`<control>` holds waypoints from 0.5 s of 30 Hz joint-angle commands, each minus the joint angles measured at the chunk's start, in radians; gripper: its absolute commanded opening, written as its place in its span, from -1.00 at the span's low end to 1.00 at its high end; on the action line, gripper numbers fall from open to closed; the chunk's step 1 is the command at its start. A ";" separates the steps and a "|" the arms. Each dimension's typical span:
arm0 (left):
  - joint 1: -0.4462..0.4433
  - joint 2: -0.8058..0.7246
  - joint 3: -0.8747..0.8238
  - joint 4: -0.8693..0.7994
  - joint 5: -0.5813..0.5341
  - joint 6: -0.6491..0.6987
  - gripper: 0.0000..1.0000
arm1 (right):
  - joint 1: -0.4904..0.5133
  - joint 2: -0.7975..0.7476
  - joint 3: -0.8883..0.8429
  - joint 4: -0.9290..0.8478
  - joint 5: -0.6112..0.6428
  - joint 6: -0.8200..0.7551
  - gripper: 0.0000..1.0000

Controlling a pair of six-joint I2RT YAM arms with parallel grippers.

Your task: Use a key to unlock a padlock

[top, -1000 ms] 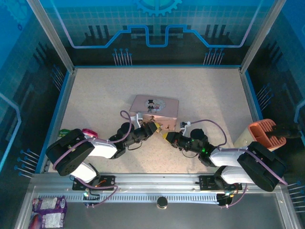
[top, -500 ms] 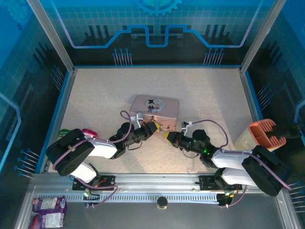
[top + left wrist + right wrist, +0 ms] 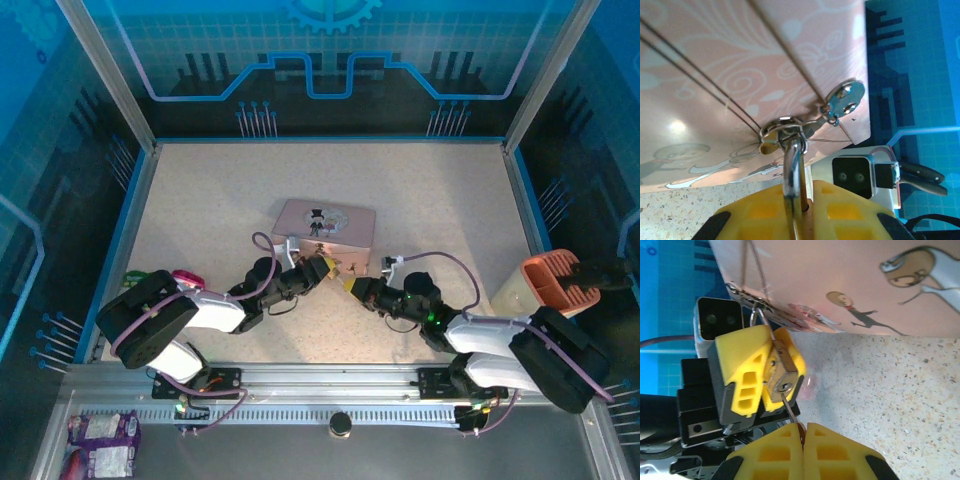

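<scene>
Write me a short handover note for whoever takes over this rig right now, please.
The left gripper is shut on the padlock, whose shackle hangs through the hasp of the tin.
The right gripper is shut on the key, its tip at the keyhole; depth unclear.
Done: both grasped, key lined up.
To do: seat the key, turn it, free the shackle.

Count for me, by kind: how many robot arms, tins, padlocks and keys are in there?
Arms: 2 (left arm, right arm)
Tin: 1
Padlock: 1
Key: 1
Total: 5
</scene>
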 commanded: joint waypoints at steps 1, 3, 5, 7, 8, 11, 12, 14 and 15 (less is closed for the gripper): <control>-0.006 -0.029 0.003 0.135 0.037 -0.004 -1.00 | 0.004 0.036 -0.003 0.073 0.015 -0.001 -1.00; -0.006 -0.029 0.003 0.134 0.038 -0.003 -1.00 | 0.004 0.053 -0.002 0.089 0.008 -0.002 -1.00; -0.005 -0.029 0.000 0.133 0.036 -0.003 -1.00 | 0.005 0.060 -0.003 0.099 0.011 -0.001 -1.00; -0.006 -0.025 -0.003 0.134 0.037 -0.002 -1.00 | 0.004 0.061 -0.003 0.102 0.011 0.000 -1.00; -0.005 -0.025 -0.004 0.136 0.038 -0.004 -1.00 | 0.005 0.061 -0.003 0.099 0.011 -0.001 -1.00; -0.008 -0.019 -0.007 0.144 0.038 -0.006 -1.00 | 0.005 0.059 0.003 0.093 0.011 -0.003 -1.00; -0.007 -0.019 -0.008 0.146 0.038 -0.007 -1.00 | 0.007 0.059 0.003 0.094 0.012 -0.003 -1.00; -0.008 -0.019 -0.009 0.146 0.037 -0.007 -1.00 | 0.007 0.057 0.003 0.094 0.012 -0.003 -1.00; -0.007 -0.018 -0.009 0.146 0.037 -0.007 -1.00 | 0.007 0.058 0.003 0.095 0.012 -0.003 -1.00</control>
